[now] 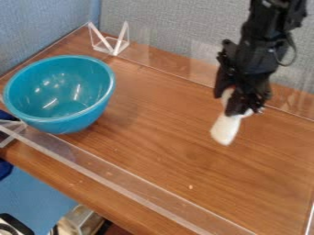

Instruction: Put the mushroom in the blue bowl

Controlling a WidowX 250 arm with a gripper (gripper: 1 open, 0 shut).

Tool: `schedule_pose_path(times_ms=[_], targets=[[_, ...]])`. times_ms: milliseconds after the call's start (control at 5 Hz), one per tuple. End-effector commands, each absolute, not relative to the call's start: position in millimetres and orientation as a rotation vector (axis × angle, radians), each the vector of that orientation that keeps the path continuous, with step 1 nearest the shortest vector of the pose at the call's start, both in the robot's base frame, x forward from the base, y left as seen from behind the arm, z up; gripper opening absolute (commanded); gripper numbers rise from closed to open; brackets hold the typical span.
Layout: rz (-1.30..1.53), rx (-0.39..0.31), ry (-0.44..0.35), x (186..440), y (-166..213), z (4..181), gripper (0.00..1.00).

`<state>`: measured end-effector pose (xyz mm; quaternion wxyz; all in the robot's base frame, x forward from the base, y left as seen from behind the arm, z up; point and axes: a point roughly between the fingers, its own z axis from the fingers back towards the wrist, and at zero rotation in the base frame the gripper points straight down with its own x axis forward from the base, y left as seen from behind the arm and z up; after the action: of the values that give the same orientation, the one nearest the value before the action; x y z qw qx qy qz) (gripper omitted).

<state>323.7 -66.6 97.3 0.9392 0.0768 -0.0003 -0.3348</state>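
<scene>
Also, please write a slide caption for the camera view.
Robot gripper holds the mushroom right of the blue bowl.

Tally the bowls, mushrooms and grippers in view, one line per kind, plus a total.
Blue bowl: 1
Mushroom, in the gripper: 1
Gripper: 1
Total: 3

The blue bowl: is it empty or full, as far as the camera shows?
Empty. The blue bowl shows its smooth, glossy inside, with only highlights on it and nothing lying there.
</scene>
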Motion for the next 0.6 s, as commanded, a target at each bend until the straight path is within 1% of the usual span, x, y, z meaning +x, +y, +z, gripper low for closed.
schedule_pose_path(times_ms=[0, 200, 400], targets=[[-0.469, 0.179, -0.098, 319, -26, 135.1, 0.0], [-0.246, 0.185, -0.073, 303, 23, 135.7, 0.0], [-0.111, 0.189, -0.058, 283, 66, 141.3, 0.0]])
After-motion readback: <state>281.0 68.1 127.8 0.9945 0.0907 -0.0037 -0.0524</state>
